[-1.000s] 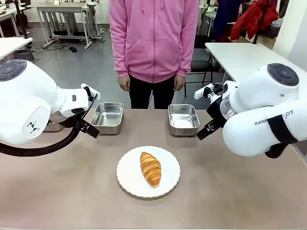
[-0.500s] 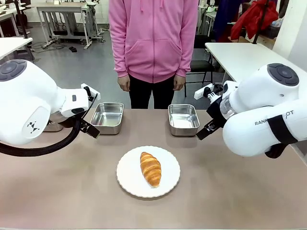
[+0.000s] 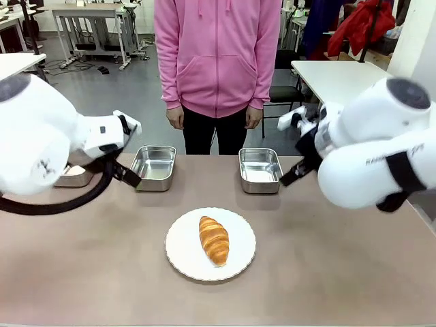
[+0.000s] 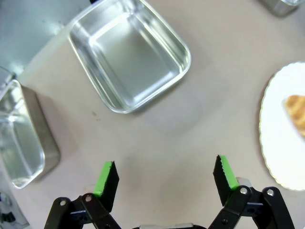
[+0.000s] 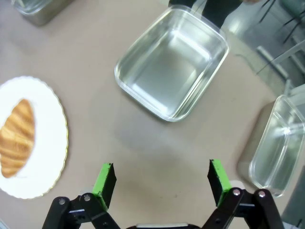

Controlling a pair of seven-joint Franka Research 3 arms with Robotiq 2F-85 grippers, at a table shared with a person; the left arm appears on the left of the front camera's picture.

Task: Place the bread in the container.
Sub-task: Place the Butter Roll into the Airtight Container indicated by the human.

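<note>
Bread (image 3: 214, 240) lies on the plate (image 3: 178, 249); left container (image 3: 152, 165) and right container (image 3: 260, 168) empty.

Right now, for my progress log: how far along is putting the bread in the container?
Done: nothing; the bread lies on the white plate. In hand: nothing; the left pincer and right pincer hang open and empty. Left: grasp the bread and set it in a container.

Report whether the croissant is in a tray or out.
Out: the croissant lies on the round white plate at mid-table.
</note>
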